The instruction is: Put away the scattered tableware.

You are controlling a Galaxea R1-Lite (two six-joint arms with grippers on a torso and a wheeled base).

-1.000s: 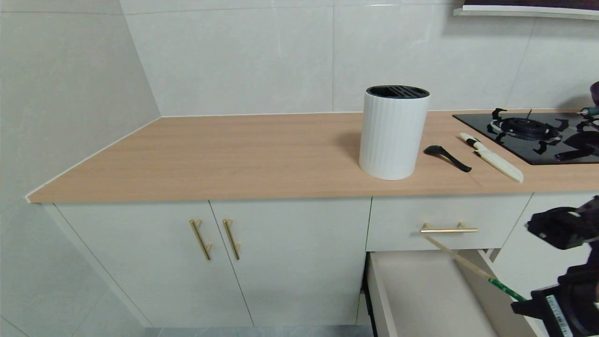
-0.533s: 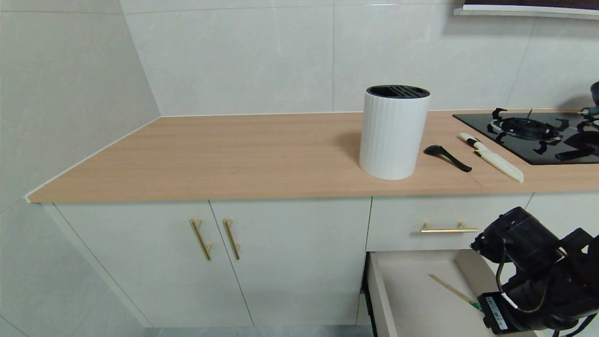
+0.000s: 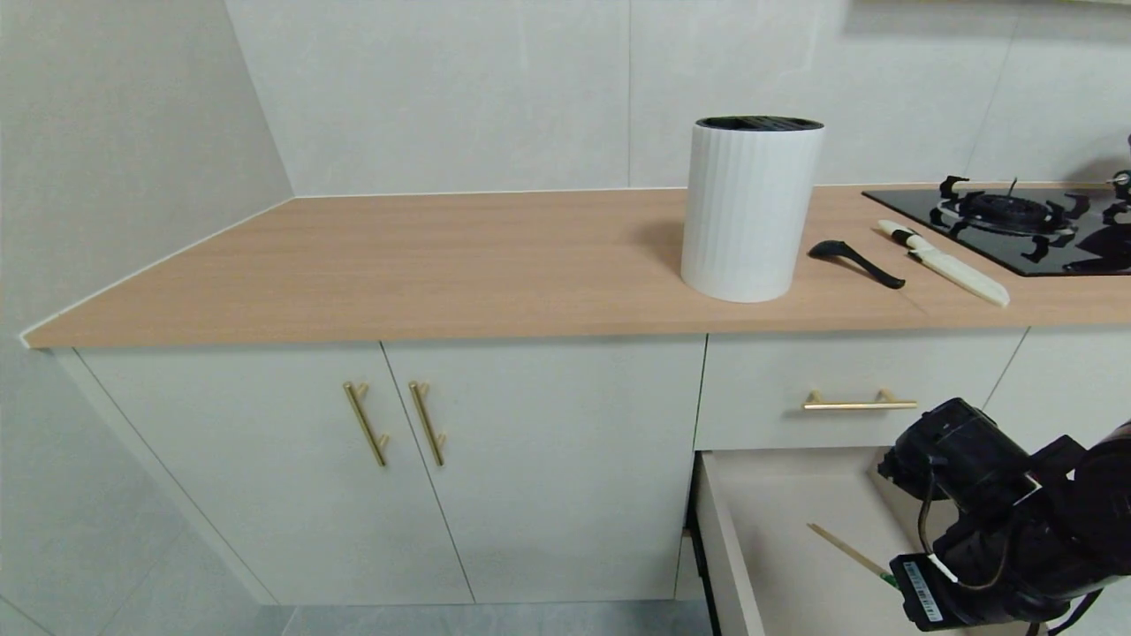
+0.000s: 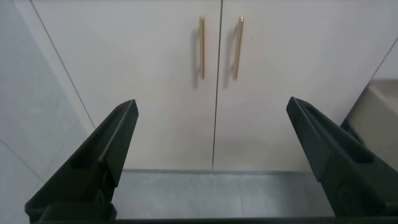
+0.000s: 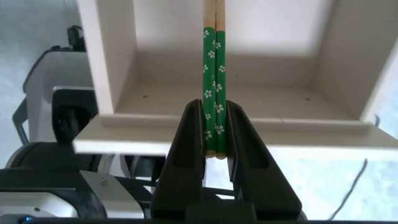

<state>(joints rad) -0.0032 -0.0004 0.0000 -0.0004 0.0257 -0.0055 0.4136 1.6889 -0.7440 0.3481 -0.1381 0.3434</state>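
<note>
Chopsticks point(image 5: 213, 56), green-ended with white flowers, are being lowered into the open drawer point(image 3: 717, 530), being clamped by the right gripper point(image 5: 213, 111); the left gripper point(image 4: 211, 109) is being held spread before cabinet doors point(image 4: 280, 81).

The head view is looking forward and down over the countertop point(image 3: 442, 265), cabinet doors point(image 3: 530, 468) and open drawer point(image 3: 717, 539); the left wrist view is facing those same doors from low and near; the right wrist view is peering closely along the chopsticks point(image 5: 214, 81) into that drawer.
</note>
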